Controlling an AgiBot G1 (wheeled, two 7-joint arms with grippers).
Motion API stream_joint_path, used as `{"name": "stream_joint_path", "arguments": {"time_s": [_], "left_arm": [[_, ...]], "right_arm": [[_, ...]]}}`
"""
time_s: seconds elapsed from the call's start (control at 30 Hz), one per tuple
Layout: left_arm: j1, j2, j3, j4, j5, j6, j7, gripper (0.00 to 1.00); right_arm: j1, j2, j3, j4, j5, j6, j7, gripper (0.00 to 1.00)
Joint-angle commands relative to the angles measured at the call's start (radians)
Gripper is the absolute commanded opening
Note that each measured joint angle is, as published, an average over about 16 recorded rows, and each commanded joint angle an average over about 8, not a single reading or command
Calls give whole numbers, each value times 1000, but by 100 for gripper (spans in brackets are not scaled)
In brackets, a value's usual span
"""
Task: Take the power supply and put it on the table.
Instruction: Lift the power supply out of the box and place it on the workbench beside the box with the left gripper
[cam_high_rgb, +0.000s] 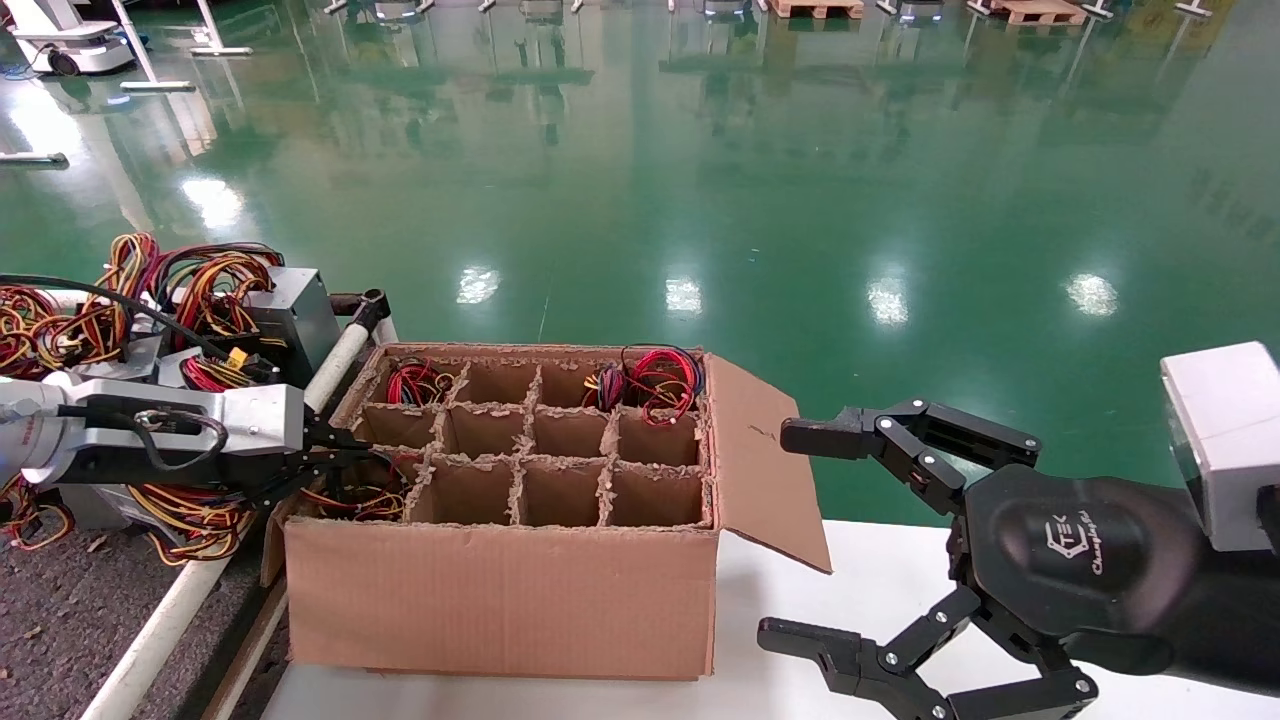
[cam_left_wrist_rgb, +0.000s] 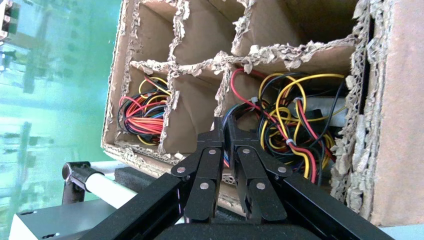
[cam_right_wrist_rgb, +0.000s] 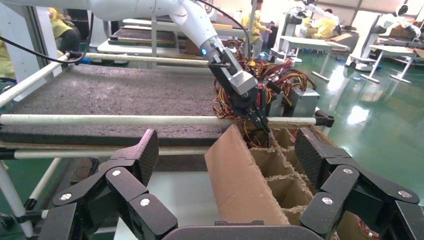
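Note:
A power supply (cam_high_rgb: 355, 495) with yellow, red and black wires lies in the near-left cell of the cardboard box (cam_high_rgb: 500, 600); its grey body and wire tangle (cam_left_wrist_rgb: 300, 125) show in the left wrist view. My left gripper (cam_high_rgb: 335, 455) (cam_left_wrist_rgb: 225, 124) (cam_right_wrist_rgb: 265, 125) is shut, its tips dipped over the box's left wall into that cell, among the wires. Whether a wire is pinched is hidden. The dark speckled table (cam_high_rgb: 60, 620) (cam_right_wrist_rgb: 115, 92) lies left of the box. My right gripper (cam_high_rgb: 790, 535) (cam_right_wrist_rgb: 227, 150) hangs open and idle right of the box.
Several grey power supplies (cam_high_rgb: 290, 320) with wire bundles sit on the table's far part. A white rail (cam_high_rgb: 160, 630) with a black end fitting (cam_high_rgb: 372, 300) runs between table and box. Two back cells hold wires (cam_high_rgb: 650, 380). The box stands on a white tabletop (cam_high_rgb: 880, 570), its right flap open.

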Motion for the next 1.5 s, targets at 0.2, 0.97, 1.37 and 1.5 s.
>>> {"name": "stream_joint_path", "arguments": {"time_s": [0.2,0.97,1.37,1.5], "left_arm": [[-7,-2,4,9,4,24,8,0],[-35,-34,-102,16,-145,-17,23,0],[-76,-52,-129,-18,-183,3,-15,0],[-96,-60,-136,-37,-192,10,-38,0]], "right_arm": [[0,0,0,0,0,0,0,100],[0,0,0,0,0,0,0,100],[0,0,0,0,0,0,0,100],[0,0,0,0,0,0,0,100]]}}
